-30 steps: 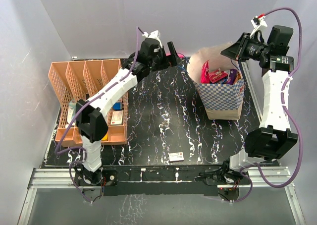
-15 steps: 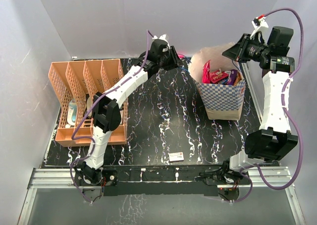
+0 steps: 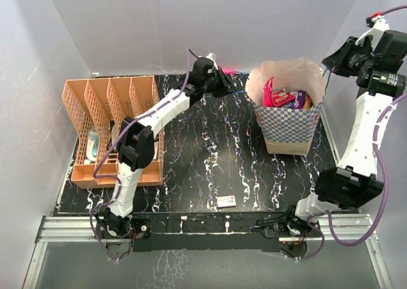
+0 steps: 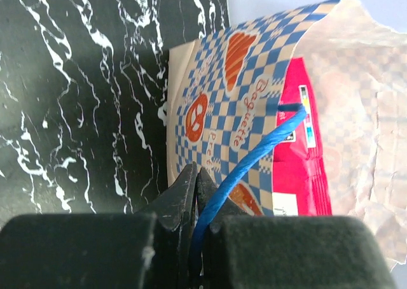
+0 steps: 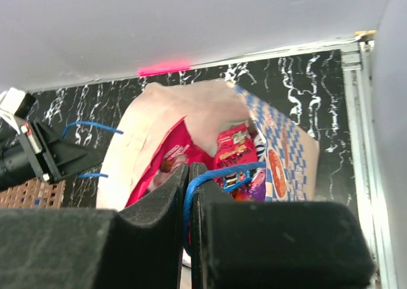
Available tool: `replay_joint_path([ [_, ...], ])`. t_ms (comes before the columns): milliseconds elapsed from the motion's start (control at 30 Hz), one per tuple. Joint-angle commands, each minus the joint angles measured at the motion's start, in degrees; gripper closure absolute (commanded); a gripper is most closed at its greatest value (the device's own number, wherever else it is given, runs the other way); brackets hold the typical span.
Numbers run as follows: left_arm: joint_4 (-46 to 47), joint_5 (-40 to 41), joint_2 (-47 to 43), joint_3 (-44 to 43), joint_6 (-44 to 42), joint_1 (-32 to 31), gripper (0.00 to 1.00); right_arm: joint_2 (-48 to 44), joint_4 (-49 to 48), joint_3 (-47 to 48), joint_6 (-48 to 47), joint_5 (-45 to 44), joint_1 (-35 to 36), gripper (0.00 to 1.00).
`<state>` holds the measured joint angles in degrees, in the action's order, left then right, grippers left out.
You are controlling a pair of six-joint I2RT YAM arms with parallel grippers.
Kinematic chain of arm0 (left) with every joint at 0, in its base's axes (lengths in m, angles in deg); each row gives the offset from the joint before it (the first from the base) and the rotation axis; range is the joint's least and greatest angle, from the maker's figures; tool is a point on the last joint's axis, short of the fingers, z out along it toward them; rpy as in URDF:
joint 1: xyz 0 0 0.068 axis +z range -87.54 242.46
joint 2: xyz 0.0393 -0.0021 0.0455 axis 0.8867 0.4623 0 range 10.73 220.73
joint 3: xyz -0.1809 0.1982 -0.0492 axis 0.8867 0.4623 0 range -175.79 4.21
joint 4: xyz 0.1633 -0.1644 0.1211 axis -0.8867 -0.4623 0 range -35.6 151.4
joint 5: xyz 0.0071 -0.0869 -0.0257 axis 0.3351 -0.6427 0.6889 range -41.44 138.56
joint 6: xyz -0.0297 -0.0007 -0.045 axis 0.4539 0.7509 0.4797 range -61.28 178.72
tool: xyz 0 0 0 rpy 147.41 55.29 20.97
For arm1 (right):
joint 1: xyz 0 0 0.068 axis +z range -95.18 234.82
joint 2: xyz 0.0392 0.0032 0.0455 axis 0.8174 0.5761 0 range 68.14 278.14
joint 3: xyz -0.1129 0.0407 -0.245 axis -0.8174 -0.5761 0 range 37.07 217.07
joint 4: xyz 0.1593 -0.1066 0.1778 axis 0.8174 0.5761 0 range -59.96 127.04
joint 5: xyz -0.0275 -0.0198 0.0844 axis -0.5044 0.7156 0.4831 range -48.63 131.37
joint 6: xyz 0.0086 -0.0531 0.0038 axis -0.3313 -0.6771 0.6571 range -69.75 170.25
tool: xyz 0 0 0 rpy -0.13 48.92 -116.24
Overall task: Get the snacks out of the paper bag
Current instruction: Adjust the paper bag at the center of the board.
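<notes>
The paper bag (image 3: 289,126) stands upright at the far right of the bench (image 3: 210,155), its mouth spread wide; the snacks (image 3: 286,100) all sit inside it, a jumble of magenta, red and purple packets just below the rim, none yet out. The left gripper (image 4: 196,186) is fully closed, its jaws pinching a blue cord handle (image 4: 254,165) on the bag's left side, with the checkered wall and a magenta packet (image 4: 305,149) just beyond; the right gripper (image 5: 189,177) is likewise clamped tight on the second cord handle (image 5: 219,172) on the opposite side, looking down into the cream interior. Held from both sides like this, the bag seems to be kept taut and open so the contents are exposed and the thin paper cannot fold over them; my guess is that, with neither gripper free to pick, either one handle must be let go or the bag lifted and tipped. The orange divider rack (image 3: 108,130) and a small white box (image 3: 226,202) lie well apart from all this.
</notes>
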<state>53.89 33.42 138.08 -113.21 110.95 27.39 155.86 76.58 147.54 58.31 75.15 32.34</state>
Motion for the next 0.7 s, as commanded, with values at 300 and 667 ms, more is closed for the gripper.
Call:
replay_joint_path([
  [300, 4.11, -4.73, -14.19, 7.08, 2.55, -7.83, 1.00, 4.23, -3.18, 13.90, -1.69, 2.98, -7.66, 0.92],
  [667, 5.70, -6.26, -17.32, 11.64, 3.22, -11.39, 1.00, 5.64, -7.34, 16.71, 1.51, 13.84, -7.43, 0.92],
])
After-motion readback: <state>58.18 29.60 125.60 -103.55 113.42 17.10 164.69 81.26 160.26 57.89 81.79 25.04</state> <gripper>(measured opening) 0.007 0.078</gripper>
